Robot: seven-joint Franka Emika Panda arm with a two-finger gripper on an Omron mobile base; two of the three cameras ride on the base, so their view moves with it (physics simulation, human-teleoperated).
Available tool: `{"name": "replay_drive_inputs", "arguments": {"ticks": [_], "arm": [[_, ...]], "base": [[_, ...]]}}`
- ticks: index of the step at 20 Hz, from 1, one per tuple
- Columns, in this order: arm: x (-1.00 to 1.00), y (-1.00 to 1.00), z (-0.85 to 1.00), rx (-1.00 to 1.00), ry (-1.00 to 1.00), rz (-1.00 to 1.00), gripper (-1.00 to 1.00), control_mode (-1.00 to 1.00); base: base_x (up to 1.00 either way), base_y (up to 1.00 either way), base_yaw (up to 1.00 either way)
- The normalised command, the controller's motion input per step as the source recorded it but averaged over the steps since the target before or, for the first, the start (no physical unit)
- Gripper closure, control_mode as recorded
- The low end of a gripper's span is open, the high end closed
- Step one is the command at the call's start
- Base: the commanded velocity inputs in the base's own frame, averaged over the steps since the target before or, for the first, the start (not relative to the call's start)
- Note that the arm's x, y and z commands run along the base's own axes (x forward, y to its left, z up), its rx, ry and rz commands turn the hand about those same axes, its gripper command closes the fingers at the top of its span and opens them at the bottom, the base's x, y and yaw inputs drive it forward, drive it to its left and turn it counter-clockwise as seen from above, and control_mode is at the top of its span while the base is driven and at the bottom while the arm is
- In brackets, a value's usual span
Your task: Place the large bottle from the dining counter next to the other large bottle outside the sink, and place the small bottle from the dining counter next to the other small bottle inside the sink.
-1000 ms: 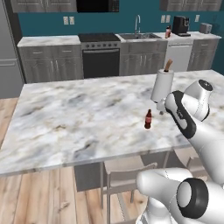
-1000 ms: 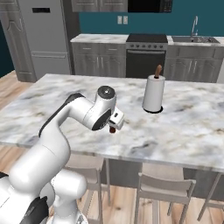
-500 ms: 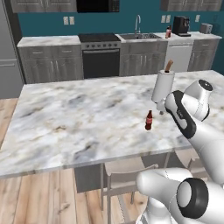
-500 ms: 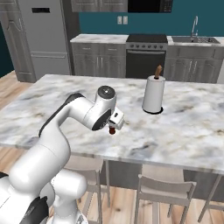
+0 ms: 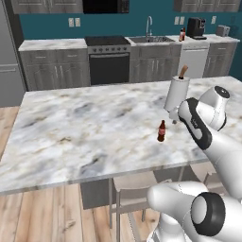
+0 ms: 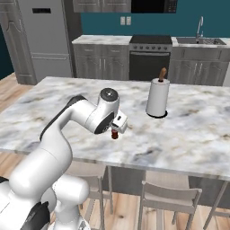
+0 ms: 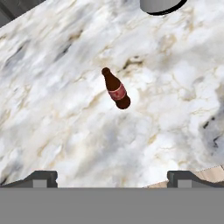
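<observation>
A brown bottle (image 5: pixel 161 131) with a red label stands upright on the marble dining counter (image 5: pixel 85 127), near its front edge. From here I cannot tell whether it is the large or the small one. In the right base view the bottle (image 6: pixel 114 134) shows just under my hand. My gripper (image 7: pixel 112 177) hovers above the bottle (image 7: pixel 116 89), open, with nothing between its fingers and well clear of it. The sink (image 5: pixel 151 40) lies in the far counter, and a dark bottle (image 5: pixel 182 34) stands on the counter just right of it.
A paper towel roll (image 5: pixel 176 93) on a holder stands on the dining counter just behind the bottle. Stools (image 6: pixel 168 197) are tucked under the near edge. A stove (image 5: pixel 109 59), a coffee machine (image 5: pixel 194 27) and a toaster (image 5: pixel 222 30) line the far wall.
</observation>
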Motion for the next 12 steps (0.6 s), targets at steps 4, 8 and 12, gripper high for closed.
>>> {"name": "replay_drive_inputs", "arguments": {"ticks": [4, 8, 12], "arm": [[0.0, 0.0, 0.0, 0.0, 0.0, 0.0, -1.0, 1.0], [0.02, 0.0, -0.01, 0.0, 0.0, 0.0, -1.0, -1.0], [0.03, 0.0, -0.04, 0.0, 0.0, 0.0, -1.0, -1.0]], "base": [[0.13, 0.0, 0.0], [0.05, 0.0, 0.0], [0.0, 0.0, 0.0]]}}
